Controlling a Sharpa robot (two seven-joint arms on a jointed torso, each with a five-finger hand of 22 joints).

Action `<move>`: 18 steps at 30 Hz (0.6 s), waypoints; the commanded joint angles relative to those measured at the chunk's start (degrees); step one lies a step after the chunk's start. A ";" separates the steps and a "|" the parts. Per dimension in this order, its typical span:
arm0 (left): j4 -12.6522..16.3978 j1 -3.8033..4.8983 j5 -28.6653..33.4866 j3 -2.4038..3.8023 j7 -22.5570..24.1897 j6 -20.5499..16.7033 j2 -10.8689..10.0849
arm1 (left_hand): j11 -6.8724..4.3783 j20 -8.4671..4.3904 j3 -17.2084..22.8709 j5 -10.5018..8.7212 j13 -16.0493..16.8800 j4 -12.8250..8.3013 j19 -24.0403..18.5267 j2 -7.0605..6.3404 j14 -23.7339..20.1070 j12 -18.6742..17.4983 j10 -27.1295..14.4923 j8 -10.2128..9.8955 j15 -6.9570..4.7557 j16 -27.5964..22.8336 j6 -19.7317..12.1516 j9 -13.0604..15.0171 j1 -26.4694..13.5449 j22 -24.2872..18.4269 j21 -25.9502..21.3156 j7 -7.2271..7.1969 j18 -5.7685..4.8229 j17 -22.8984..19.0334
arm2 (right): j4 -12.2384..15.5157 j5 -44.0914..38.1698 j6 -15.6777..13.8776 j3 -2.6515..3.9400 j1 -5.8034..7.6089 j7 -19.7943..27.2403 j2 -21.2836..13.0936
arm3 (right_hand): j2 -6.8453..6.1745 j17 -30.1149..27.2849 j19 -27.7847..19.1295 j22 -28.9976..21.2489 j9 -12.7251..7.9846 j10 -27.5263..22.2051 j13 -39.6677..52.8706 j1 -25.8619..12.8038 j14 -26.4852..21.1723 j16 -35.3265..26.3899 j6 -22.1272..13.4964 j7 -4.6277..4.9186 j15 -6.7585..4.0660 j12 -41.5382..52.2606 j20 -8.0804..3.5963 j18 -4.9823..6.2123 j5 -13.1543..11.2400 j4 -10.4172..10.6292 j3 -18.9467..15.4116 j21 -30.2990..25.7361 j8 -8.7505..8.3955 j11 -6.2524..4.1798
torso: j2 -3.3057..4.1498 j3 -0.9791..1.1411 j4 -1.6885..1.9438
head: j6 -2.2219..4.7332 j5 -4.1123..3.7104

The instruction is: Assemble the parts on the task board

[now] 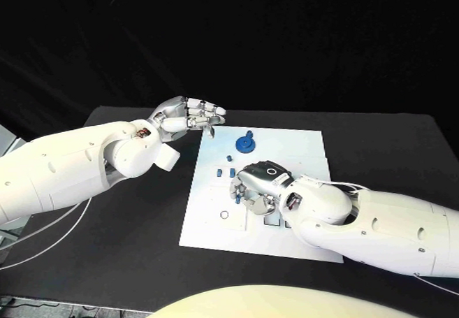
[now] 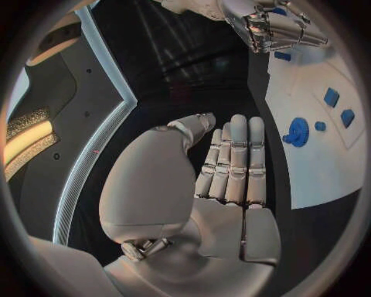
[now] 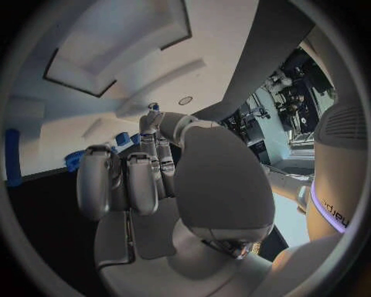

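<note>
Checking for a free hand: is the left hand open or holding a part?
Open: the left hand holds nothing, its fingers extended side by side.

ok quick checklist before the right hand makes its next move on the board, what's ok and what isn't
1. Right hand over the task board: ok, it sits above the board's middle.
2. Right hand holding a part: yes, a small blue one is between its fingers.
3. Left hand out of the way: ok, it is at the board's far left corner, fingers together, holding nothing.
4. Blue gear free: ok, nothing touches it.
5. Small blue parts beside the right hand: ok, visible on the board.
</note>
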 commanded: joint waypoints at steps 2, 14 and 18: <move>0.12 0.02 0.12 0.05 0.15 0.95 0.04 | 0.02 0.17 -0.17 0.18 -0.02 -0.13 -0.35 0.20 -0.23 0.12 -0.35 -0.13 0.08 -0.37 -0.26 -0.05 -0.27 -0.08 -0.31 0.05 0.70 -0.05 | 0.00 -1.65 2.29 -0.25 -0.36 -0.91 0.07 | 0.38 0.08 1.05 8.23 0.05 2.41 0.05 -0.35 2.27 -0.02 0.20 0.25 -0.33 -0.17 -0.21 -0.50 0.21 -0.18 0.22 0.02 0.09 -2.02 | 0.00 0.03 0.00 | -0.06 0.03; -0.11 0.02 0.08 0.05 -0.10 1.23 0.08 | 0.03 0.21 -0.20 0.19 -0.01 -0.16 -0.38 0.25 -0.27 0.19 -0.43 -0.11 0.09 -0.44 -0.30 -0.05 -0.28 -0.12 -0.40 0.05 0.71 -0.08 | 0.56 -2.24 0.64 -0.26 -0.45 -1.00 -0.40 | 0.38 0.08 1.05 8.23 0.05 2.41 0.05 -0.35 2.27 -0.02 0.20 0.25 -0.33 -0.17 -0.21 -0.50 0.21 -0.18 0.22 0.02 0.09 -2.02 | -0.02 0.03 0.00 | -0.12 0.09; -0.20 0.02 0.08 0.05 -0.16 1.32 0.11 | 0.03 0.21 -0.20 0.19 -0.01 -0.16 -0.38 0.25 -0.27 0.19 -0.43 -0.11 0.09 -0.44 -0.30 -0.05 -0.28 -0.12 -0.40 0.05 0.71 -0.08 | 0.76 -2.48 -0.29 -0.26 -0.50 -1.16 -0.50 | 0.38 0.08 1.08 8.28 0.07 2.43 0.06 -0.40 2.28 -0.01 0.20 0.26 -0.33 -0.20 -0.20 -0.52 0.20 -0.26 0.24 0.10 0.09 -2.02 | -0.03 0.03 0.02 | -0.11 0.12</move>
